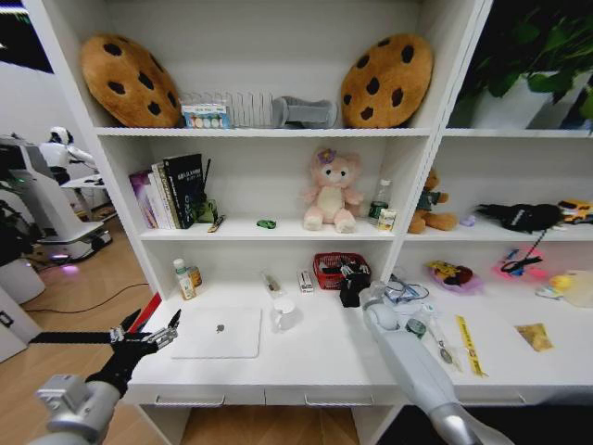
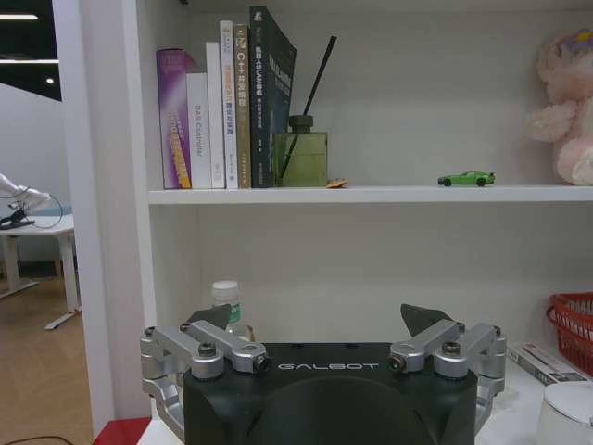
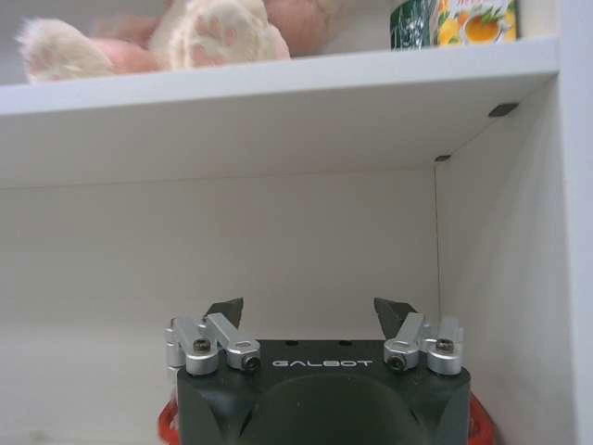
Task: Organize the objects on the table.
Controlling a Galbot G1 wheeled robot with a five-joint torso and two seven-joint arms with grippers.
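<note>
Both grippers are spread wide and hold nothing: the left gripper (image 1: 146, 339) hangs off the table's (image 1: 334, 357) front corner, the right gripper (image 1: 352, 289) in front of the red basket (image 1: 332, 269). Just beyond the left one lies the laptop (image 1: 217, 332), probably rigid, slick and flat, best pinched at an edge; a white mug (image 1: 283, 313) and bottle (image 1: 184, 278) crowd it.

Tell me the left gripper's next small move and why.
Probably ease the left gripper forward and inward toward the silver laptop: it hovers open off the desk's left front edge, holding nothing, with the closed laptop lying flat just beyond it.
</note>
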